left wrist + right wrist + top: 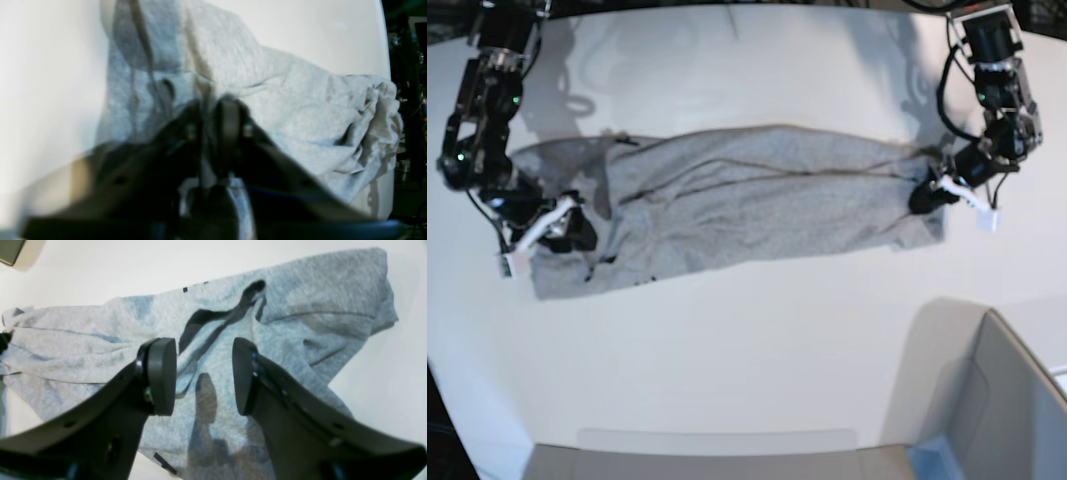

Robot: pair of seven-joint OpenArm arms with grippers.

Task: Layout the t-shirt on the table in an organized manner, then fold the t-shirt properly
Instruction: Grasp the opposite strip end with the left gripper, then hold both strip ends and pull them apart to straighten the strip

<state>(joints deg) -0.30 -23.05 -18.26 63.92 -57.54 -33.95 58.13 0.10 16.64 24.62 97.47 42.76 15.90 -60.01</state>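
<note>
Low over the t-shirt [747, 195], both arms.

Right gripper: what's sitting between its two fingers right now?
Nothing. In the right wrist view the right gripper stands open over the grey cloth, a dark fold and the fingers' shadow showing in the gap.

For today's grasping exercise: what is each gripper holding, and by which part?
The left gripper is shut on the t-shirt, pinching a fold at one end. The right gripper is open above the other end, holding nothing.
</note>
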